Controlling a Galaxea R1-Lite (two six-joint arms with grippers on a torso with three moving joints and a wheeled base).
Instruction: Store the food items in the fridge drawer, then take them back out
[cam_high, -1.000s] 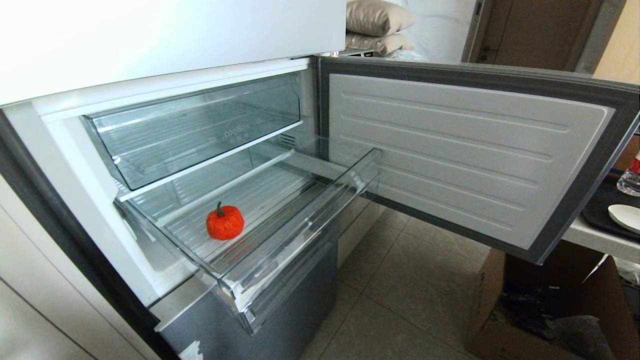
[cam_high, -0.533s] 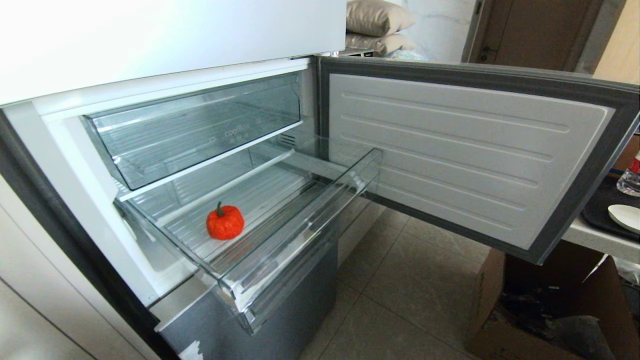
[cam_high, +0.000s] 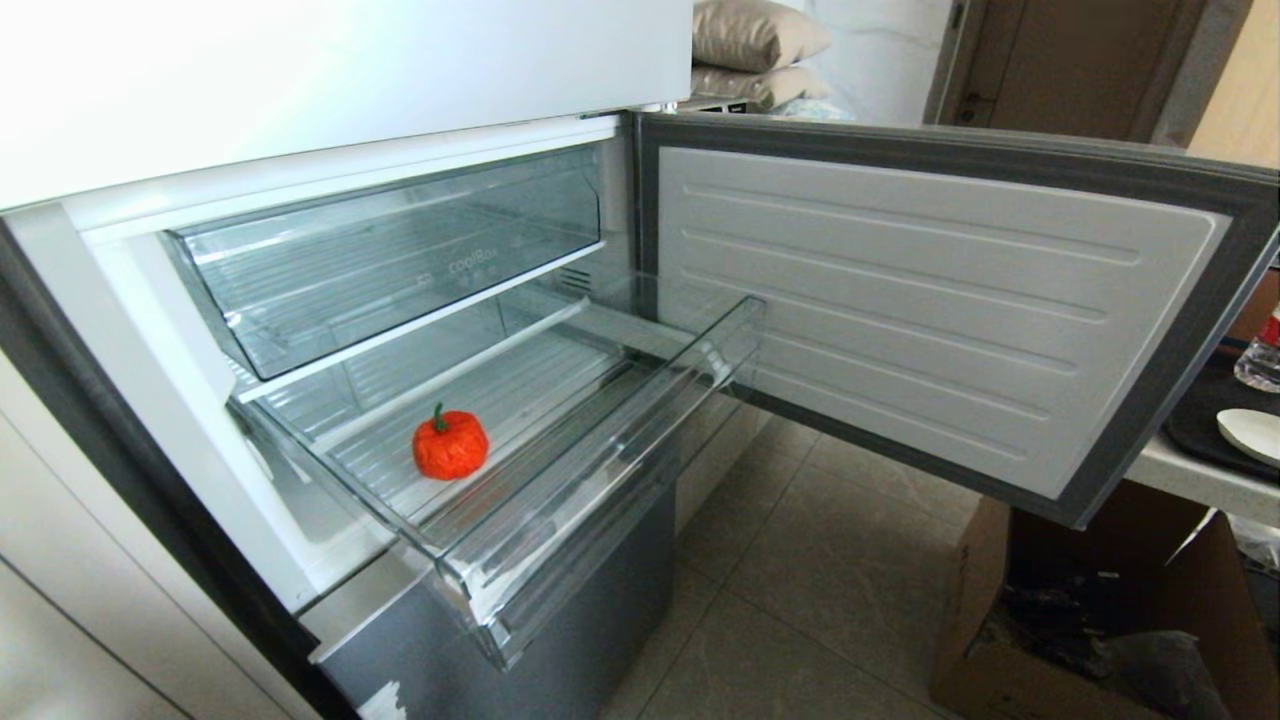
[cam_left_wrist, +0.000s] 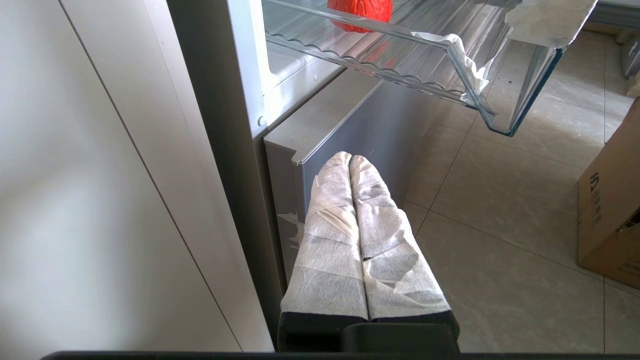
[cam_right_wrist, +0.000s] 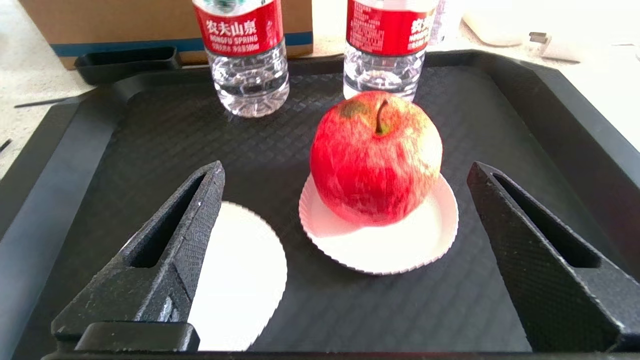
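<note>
The right hand (cam_right_wrist: 345, 260) hangs wide open over a black tray (cam_right_wrist: 75, 165); between its fingers sits one red apple (cam_right_wrist: 376, 157) on one of two white paper plates (cam_right_wrist: 380, 240), with two water bottles (cam_right_wrist: 247, 55) at the tray's far edge. The left hand (cam_left_wrist: 351, 160), fingers pressed together, is parked low by the fridge. One red pumpkin-like food item (cam_high: 451, 445) lies in the pulled-out fridge drawer (cam_high: 600, 470).

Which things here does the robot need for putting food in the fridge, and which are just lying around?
For the job: red pumpkin-like food, fridge drawer, apple, right gripper.

Lying about: water bottles, paper plates, black tray, pillows, cardboard box.
</note>
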